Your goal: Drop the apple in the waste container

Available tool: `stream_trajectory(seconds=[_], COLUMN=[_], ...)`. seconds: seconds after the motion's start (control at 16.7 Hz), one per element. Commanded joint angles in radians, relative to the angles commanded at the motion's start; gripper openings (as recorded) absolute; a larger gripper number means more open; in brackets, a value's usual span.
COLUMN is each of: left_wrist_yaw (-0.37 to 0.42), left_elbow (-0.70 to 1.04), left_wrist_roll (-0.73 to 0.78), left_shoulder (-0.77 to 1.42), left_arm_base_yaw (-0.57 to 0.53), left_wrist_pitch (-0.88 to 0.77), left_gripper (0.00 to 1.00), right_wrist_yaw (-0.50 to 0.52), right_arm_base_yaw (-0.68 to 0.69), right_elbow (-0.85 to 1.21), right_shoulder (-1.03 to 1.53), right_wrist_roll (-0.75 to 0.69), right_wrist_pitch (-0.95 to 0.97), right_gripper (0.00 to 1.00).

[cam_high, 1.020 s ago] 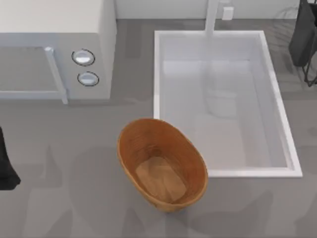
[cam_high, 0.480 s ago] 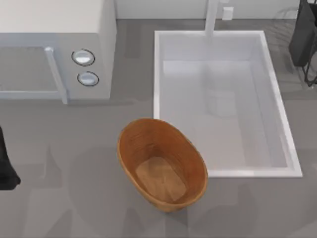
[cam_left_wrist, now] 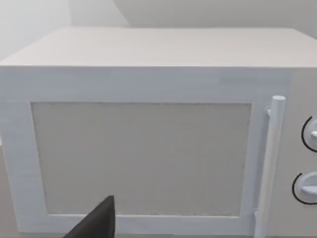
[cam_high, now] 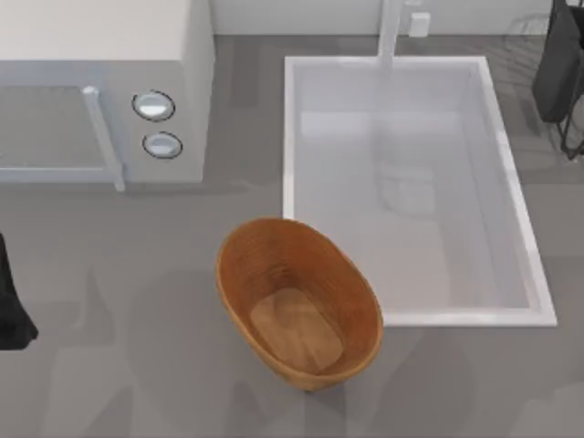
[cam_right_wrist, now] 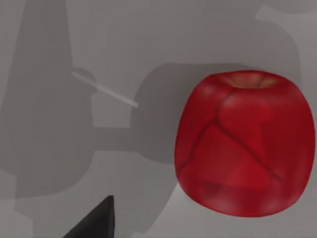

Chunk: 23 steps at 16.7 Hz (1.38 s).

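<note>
Nothing of the task looks done yet. Your largest landmarks are the white sink basin (cam_high: 411, 301) at the table's right and the microwave (cam_high: 100, 91) at its left; the waste container (cam_high: 356, 301) stands between them, just touching the basin's near corner, its wooden bottom bare. The right arm (cam_high: 561, 68) is out of the top view, the left arm (cam_high: 11, 306) parked at the left edge; I cannot tell either gripper's grip. The apple (cam_right_wrist: 245, 144) lies on grey table under the right wrist camera, ungrasped as far as you can judge; pickup, carry and drop remain.
</note>
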Motion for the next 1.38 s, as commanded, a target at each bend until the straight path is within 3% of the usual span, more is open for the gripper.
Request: stream_trajectory(seconds=[0.3,0.66,0.96,1.38], left_wrist_yaw=[0.000,0.000,0.000,0.000], left_elbow=[0.000,0.000,0.000,0.000], left_wrist_roll=[0.000,0.000,0.000,0.000], left_shoulder=[0.000,0.000,0.000,0.000], left_arm_base_yaw=[0.000,0.000,0.000,0.000], left_wrist_pitch=[0.000,0.000,0.000,0.000], left_gripper=[1.00,1.00,1.00,1.00], right_wrist_yaw=[0.000,0.000,0.000,0.000], right_arm_base_yaw=[0.006,0.019,0.020,0.020], right_elbow=[-0.030,-0.146,-0.157,-0.157], right_shoulder=[0.014,0.107,0.118,0.118], right_wrist_roll=[0.007,0.021,0.022,0.022], right_wrist_pitch=[0.043,0.259,0.277,0.277], right_gripper=[1.00,1.00,1.00,0.47])
